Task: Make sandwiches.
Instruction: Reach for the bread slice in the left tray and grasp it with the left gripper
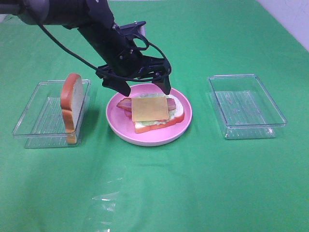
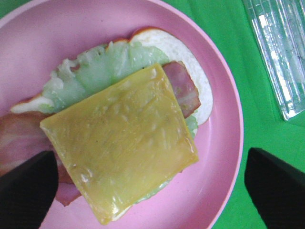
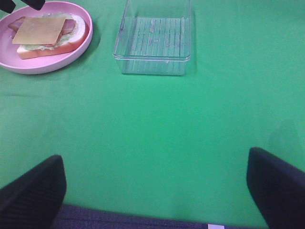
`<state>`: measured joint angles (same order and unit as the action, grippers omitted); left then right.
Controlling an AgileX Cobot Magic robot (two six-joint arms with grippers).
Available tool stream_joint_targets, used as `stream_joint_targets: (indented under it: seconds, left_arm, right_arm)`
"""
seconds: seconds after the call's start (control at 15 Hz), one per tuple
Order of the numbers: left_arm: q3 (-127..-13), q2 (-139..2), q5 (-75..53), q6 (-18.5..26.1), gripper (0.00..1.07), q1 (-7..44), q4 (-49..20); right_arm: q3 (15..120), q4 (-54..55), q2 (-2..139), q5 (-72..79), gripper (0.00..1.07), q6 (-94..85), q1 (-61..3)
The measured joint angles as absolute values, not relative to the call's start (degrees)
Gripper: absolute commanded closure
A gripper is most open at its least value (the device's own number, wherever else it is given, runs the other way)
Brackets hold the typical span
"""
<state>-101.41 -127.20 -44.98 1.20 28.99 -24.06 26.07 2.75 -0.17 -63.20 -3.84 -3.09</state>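
green cloth (image 1: 193, 183): one sandwich (image 1: 153, 112), one pink plate (image 1: 186, 123), two clear trays (image 1: 246, 106); both end effectors wide, empty.

Green cloth (image 1: 193, 183) covers the table; pale wall (image 1: 294, 19) behind.

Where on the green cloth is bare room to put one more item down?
Free: the cloth between the round pink plate and the right clear plastic tray, and the wide front strip. That tray is empty too. Crowded: the plate, under the open left pincer, and the left clear tray holding an upright bread slice.
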Motion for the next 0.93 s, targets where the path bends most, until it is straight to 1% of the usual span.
stream_joint_targets:
  seconds: [0.13,0.2,0.27,0.33,0.4,0.53,0.6,0.67,0.73,0.8,0.93]
  left_arm:
    - [-101.53,-126.28,-45.15,1.2,0.06,28.99,-23.84]
    - [-104.05,-125.94,-48.59,1.2,0.06,28.99,-22.8]
    - [-104.05,-125.94,-48.59,1.2,0.06,28.99,-22.8]
    - [-109.32,-125.94,-54.83,0.52,0.06,28.99,-20.23]
    - [-112.36,-125.94,-58.27,-0.74,0.06,28.99,-17.36]
    - [-118.43,-125.88,-65.83,-4.35,0.06,28.99,-7.96]
    - [-121.07,-125.88,-68.35,-6.13,0.06,28.99,-2.75]
    - [-121.98,-125.88,-68.75,-6.7,0.06,28.93,-0.86]
    - [-123.53,-125.76,-69.04,-7.96,0.06,28.25,2.46]
    - [-124.05,-125.42,-69.16,-9.17,0.06,27.44,2.92]
    - [-124.1,-124.5,-69.39,-10.03,0.06,24.75,0.86]
  right_arm:
    - [26.07,2.75,-0.17,-63.2,0.09,-3.84,-3.09]
    - [26.07,2.75,-0.17,-63.2,0.09,-3.84,-3.09]
    - [26.07,2.75,-0.17,-63.2,0.09,-3.84,-3.09]
    - [26.07,2.75,-0.17,-63.2,0.09,-3.84,-3.09]
    - [26.07,2.75,-0.17,-63.2,0.09,-3.84,-3.09]
    - [26.07,2.75,-0.17,-63.2,0.09,-3.84,-3.09]
    - [26.07,2.75,-0.17,-63.2,0.09,-3.84,-3.09]
    - [26.07,2.75,-0.17,-63.2,0.09,-3.84,-3.09]
    - [26.07,2.75,-0.17,-63.2,0.09,-3.84,-3.09]
    - [26.07,2.75,-0.17,-63.2,0.09,-3.84,-3.09]
    - [26.07,2.75,-0.17,-63.2,0.09,-3.84,-3.09]
